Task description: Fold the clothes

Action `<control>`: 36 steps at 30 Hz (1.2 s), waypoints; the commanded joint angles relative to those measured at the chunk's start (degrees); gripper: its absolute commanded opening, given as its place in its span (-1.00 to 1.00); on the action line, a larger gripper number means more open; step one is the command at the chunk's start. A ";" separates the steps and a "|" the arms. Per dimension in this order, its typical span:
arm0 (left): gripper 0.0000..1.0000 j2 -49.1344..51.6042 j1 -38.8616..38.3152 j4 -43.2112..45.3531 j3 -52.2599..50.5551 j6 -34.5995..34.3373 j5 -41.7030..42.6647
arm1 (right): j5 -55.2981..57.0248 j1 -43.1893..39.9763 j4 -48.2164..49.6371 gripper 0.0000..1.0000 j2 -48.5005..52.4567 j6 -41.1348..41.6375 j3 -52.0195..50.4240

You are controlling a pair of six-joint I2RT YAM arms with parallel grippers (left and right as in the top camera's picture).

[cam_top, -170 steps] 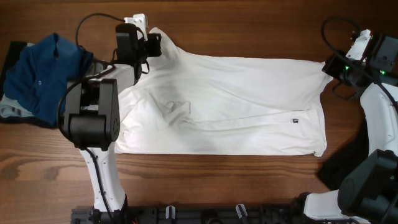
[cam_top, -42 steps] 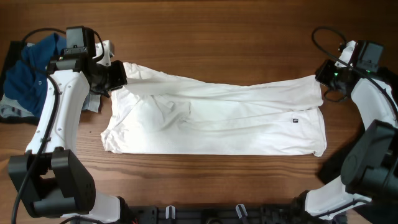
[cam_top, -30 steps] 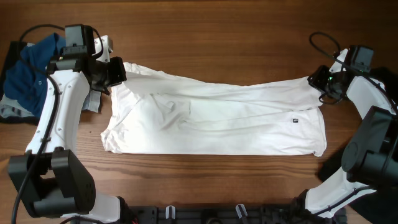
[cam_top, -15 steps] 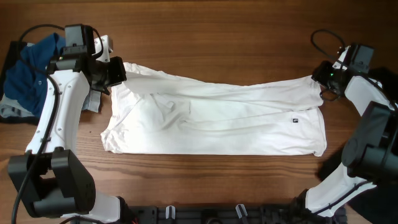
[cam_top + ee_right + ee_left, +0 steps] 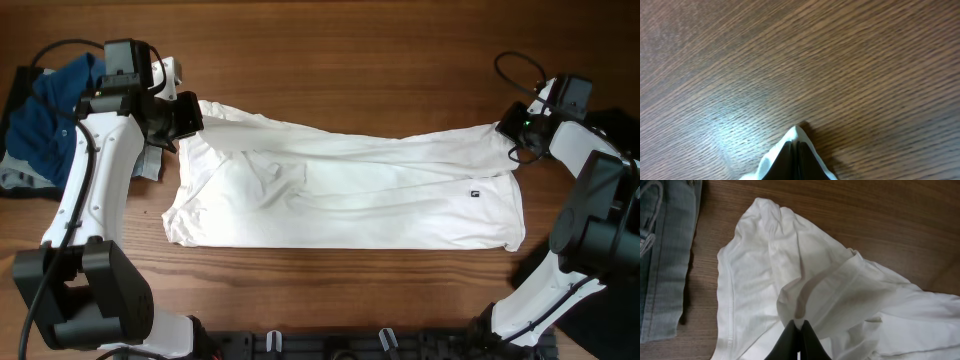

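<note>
Now that the right gripper (image 5: 795, 146), whose fingers stood apart a second ago, has shut tight on the far right corner of the white shirt (image 5: 350, 195), both grippers hold the cloth. The left gripper (image 5: 800, 326) is likewise fully shut, pinching a raised fold of cloth at the shirt's far left end, as it was a second ago. The shirt lies lengthwise across the middle of the table (image 5: 350, 50), its far edge sagging between the two grips and its small dark label (image 5: 475, 194) near the right hem. In my judgement this completes the grasp, and the far edge can next be carried toward the near edge. The right-hand hold takes only the tip of the corner and may slip under tension. A blue garment (image 5: 50, 110) and a denim piece (image 5: 660, 255) lie just beside the left grip and could be dragged along. Rumpled cloth left of centre (image 5: 275, 178) remains unsmoothed.
</note>
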 commanded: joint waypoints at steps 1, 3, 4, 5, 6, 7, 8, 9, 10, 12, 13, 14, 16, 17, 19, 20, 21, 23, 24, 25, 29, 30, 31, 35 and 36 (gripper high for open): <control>-0.92 -0.09 0.22 0.66 0.52 0.04 -0.76 | -2.32 0.24 0.07 -0.92 -4.09 0.26 0.31; -0.92 -0.55 0.22 0.61 1.64 0.07 -0.79 | -2.64 0.24 0.07 -0.91 -7.48 0.22 0.31; -0.92 -0.85 0.22 0.59 2.12 0.07 -0.81 | -3.28 0.22 0.07 -0.91 -9.31 -0.02 0.28; -0.92 -1.25 0.22 0.59 2.73 0.07 -1.16 | -3.74 0.17 -0.09 -0.91 -11.28 -0.48 0.31; -0.92 -1.73 0.28 0.59 3.32 0.07 -1.51 | -3.78 0.17 -0.35 -0.91 -12.72 -0.63 0.31; -0.92 -2.29 0.33 0.59 3.80 0.07 -1.90 | -3.76 0.11 -0.81 -0.91 -14.71 -0.61 0.28; -0.92 -3.02 0.39 0.59 4.04 0.07 -2.34 | -3.78 0.02 -1.44 -0.91 -17.00 -0.63 0.31; -0.92 -3.78 0.39 0.59 4.09 0.07 -2.73 | -3.72 0.02 -1.95 -0.91 -18.82 -0.74 0.31; -0.92 -4.39 0.39 0.37 4.09 0.09 -2.82 | -3.54 0.02 -2.38 -0.91 -20.11 -1.07 0.31; -0.92 -5.16 0.37 -0.39 4.09 0.07 -2.93 | -2.34 0.02 -4.13 -0.91 -22.91 -1.03 0.28; -0.92 -5.25 0.37 -0.98 4.09 0.07 -2.93 | -1.60 0.02 -5.40 -0.91 -23.91 -1.01 0.28; -0.92 -5.25 0.37 -1.73 4.09 0.07 -2.93 | -1.31 0.02 -6.75 -0.91 -24.52 -1.01 0.28; -0.92 -5.22 0.37 -4.07 4.07 0.07 -2.97 | -1.09 0.02 -9.57 -0.91 -24.87 -0.76 0.28; -0.92 -5.16 0.37 -5.33 4.07 0.04 -3.21 | -0.94 0.02 -10.99 -0.91 -24.85 -0.66 0.28; -0.92 -5.14 0.39 -7.98 4.07 0.04 -4.48 | 1.09 0.00 -14.49 -0.91 -24.65 1.16 0.28; -0.92 -5.14 0.44 -8.87 4.07 0.04 -5.60 | 1.73 -0.09 -15.80 -0.91 -24.65 1.90 0.28; -0.92 -5.14 0.48 -10.47 4.07 0.04 -8.11 | 1.92 -0.33 -17.62 -0.91 -24.65 2.14 0.28; -0.92 -5.11 0.57 -12.72 4.07 0.04 -11.72 | 2.38 -1.05 -20.50 -0.91 -24.65 2.23 0.28; -0.92 -5.11 0.63 -13.70 4.07 0.04 -12.59 | 3.34 -1.68 -22.47 -0.91 -24.65 3.17 0.28; -0.92 -5.11 0.70 -14.67 3.96 0.04 -12.59 | 4.57 -2.27 -24.17 -0.91 -24.65 3.80 0.28; -0.92 -5.11 0.70 -15.89 2.84 -0.28 -12.57 | 9.64 -4.48 -31.87 -0.91 -24.65 5.31 0.28; -0.92 -5.11 0.70 -16.20 2.43 -0.48 -12.57 | 10.99 -4.94 -33.66 -0.91 -24.65 5.38 0.28; -0.92 -5.11 0.70 -16.39 2.01 -0.59 -12.59 | 11.69 -5.38 -34.77 -0.91 -24.65 5.35 0.28; -0.92 -5.11 0.70 -15.41 1.31 -0.61 -12.57 | -1.14 -5.64 -30.64 -0.85 -24.63 -2.34 0.15; -0.92 -5.11 0.70 -14.58 1.33 -0.70 -12.52 | -6.60 -5.40 -28.09 -0.68 -24.48 -6.25 -0.17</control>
